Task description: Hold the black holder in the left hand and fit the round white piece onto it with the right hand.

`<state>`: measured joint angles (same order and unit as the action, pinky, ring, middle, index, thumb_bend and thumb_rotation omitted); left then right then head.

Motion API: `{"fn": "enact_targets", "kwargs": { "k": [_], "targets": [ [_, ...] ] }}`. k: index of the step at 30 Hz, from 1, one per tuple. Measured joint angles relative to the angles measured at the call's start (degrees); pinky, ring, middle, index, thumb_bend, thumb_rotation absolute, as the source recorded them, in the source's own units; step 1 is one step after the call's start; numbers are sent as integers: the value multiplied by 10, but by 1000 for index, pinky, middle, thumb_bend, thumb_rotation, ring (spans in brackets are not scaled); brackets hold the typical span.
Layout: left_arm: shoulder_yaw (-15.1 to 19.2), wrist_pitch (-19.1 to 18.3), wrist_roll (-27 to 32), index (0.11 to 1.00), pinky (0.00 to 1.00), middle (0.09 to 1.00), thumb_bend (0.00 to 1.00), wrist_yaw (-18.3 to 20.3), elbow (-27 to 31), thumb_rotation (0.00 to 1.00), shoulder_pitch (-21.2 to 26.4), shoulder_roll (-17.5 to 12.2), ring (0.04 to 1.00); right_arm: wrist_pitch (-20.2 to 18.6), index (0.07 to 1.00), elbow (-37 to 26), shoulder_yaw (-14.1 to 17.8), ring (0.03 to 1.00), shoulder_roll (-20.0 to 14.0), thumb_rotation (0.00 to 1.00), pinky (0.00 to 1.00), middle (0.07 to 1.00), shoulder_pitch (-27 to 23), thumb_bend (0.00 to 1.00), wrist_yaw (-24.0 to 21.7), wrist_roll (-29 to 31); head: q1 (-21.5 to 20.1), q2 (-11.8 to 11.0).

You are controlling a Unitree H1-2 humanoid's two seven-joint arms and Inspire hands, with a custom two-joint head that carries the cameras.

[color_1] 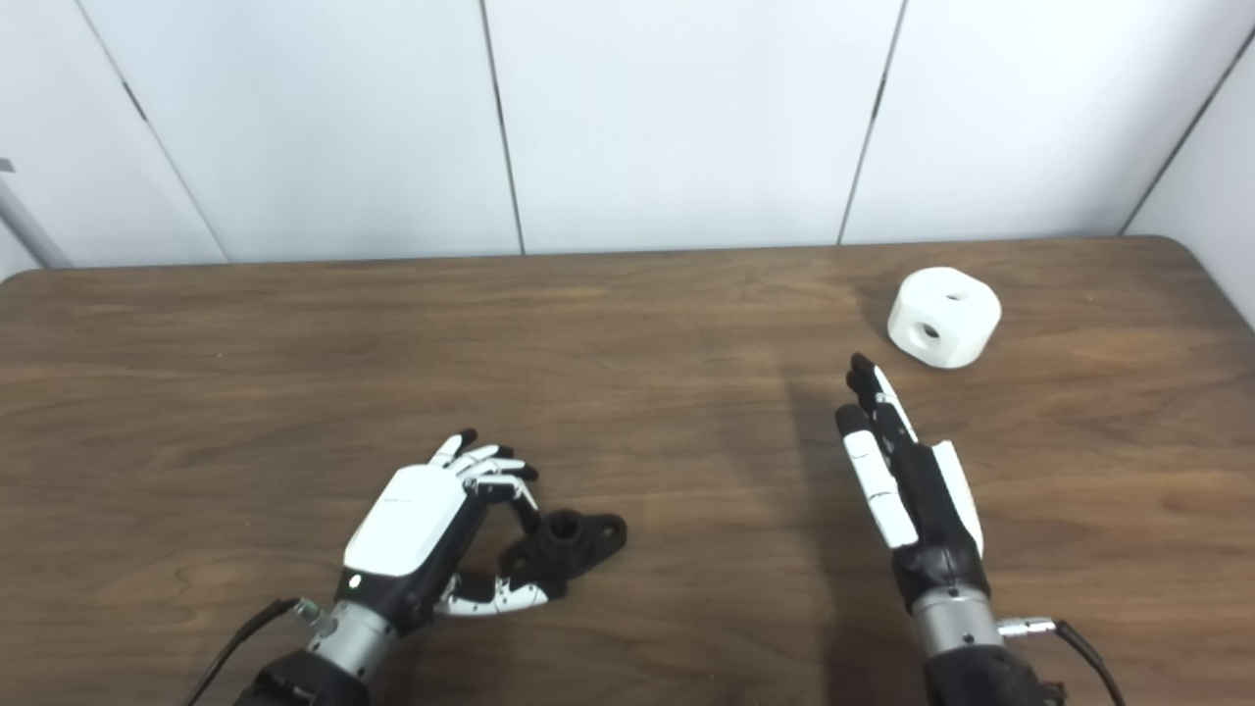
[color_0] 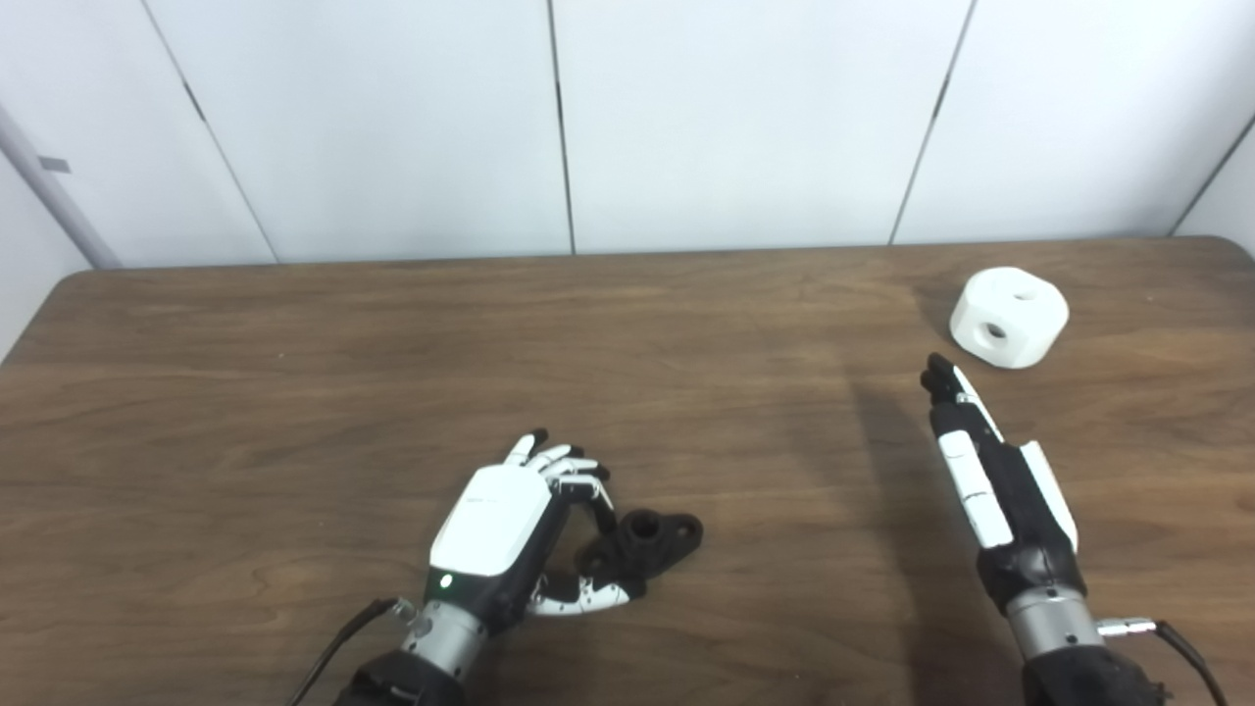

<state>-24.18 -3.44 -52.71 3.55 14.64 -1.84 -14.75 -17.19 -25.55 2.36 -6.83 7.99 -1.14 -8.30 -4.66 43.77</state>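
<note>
Both my hands down at the table point(color_0: 294, 373), nothing fitted yet.
My left hand point(color_0: 510, 529) curls loosely beside the black holder point(color_0: 642, 544), whether gripping I can't tell; my right hand point(color_0: 990, 471) is flat and released, the round white piece point(color_0: 1008, 317) just beyond its fingertips.

**Colours on the bench**

The bench point(color_0: 294, 392) is dark brown wood with a streaked grain. The black holder point(color_0: 652, 539) is matte black all over. The round white piece point(color_0: 1008, 316) is plain white (its holes read as grey shadow). The left hand point(color_0: 510, 529) has a glossy white back, black and white fingers point(color_0: 564, 461), and a small green light near the silver wrist. The right hand point(color_0: 990, 480) is black with white panels. The wall panels point(color_0: 735, 118) are pale grey-white with dark seams.
</note>
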Motion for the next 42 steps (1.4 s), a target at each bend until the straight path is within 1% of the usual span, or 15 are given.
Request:
{"fn": "enact_targets", "kwargs": {
  "k": [8,12,15,17,19,20,21,22,24,25,27,30,37,39,42],
  "targets": [
    [5,3,18,486,992,781,521,-6,-5,47,-9,7,878,-9,923,-3,14,955,-6,916,978,947,-15,587,1,-20,-8,-4],
    [5,8,22,486,992,781,521,-12,-9,47,-9,7,879,-15,926,-5,21,956,-7,917,965,948,-23,588,1,-20,-30,-6],
    [6,11,26,486,999,785,520,-13,-11,46,-9,7,885,-16,911,-6,24,938,-10,917,926,938,-26,579,2,-25,-49,-11],
    [7,13,27,486,992,783,520,-13,-11,46,-10,6,880,-19,909,-7,24,937,-12,905,917,935,-28,578,3,-41,-49,-11],
    [9,16,27,486,991,786,520,-14,-12,45,-10,6,881,-30,895,-8,24,923,-14,863,893,920,-32,589,7,-62,-80,-18],
    [10,18,27,486,984,784,520,-14,-13,45,-10,6,879,-35,885,-9,24,920,-15,814,889,917,-35,590,11,-74,-106,-25],
    [11,21,28,486,978,782,520,-14,-14,45,-10,5,875,-51,872,-13,24,911,-14,739,880,913,-41,599,16,-90,-112,-28],
    [12,23,29,486,975,781,520,-15,-16,44,-10,4,874,-62,868,-17,25,908,-13,713,877,911,-47,602,19,-100,-119,-30],
    [15,29,32,486,961,775,520,-17,-19,45,-10,3,866,-78,842,-25,30,880,-8,563,829,893,-61,649,31,-115,-137,-38],
    [17,33,34,486,958,774,520,-18,-21,45,-10,2,864,-83,838,-26,34,876,-3,537,823,890,-70,658,36,-120,-140,-39],
    [20,39,35,486,942,769,520,-19,-22,45,-10,0,855,-95,827,-26,38,868,1,470,814,876,-87,726,41,-134,-151,-44],
    [22,45,35,486,923,761,520,-18,-22,44,-10,-2,844,-97,823,-26,48,869,-2,390,828,869,-114,759,41,-160,-165,-48],
    [28,49,35,486,912,755,520,-16,-22,44,-12,-6,838,-97,807,-11,73,839,-28,357,776,854,-160,829,29,-220,-178,-57],
    [29,50,35,486,908,752,520,-16,-22,43,-12,-8,836,-97,811,5,73,855,-34,326,792,864,-168,839,28,-228,-179,-57],
    [31,51,35,485,896,748,520,-15,-22,44,-12,-9,831,-98,817,30,70,893,-61,304,831,892,-178,857,19,-243,-184,-59]
  ]
}}
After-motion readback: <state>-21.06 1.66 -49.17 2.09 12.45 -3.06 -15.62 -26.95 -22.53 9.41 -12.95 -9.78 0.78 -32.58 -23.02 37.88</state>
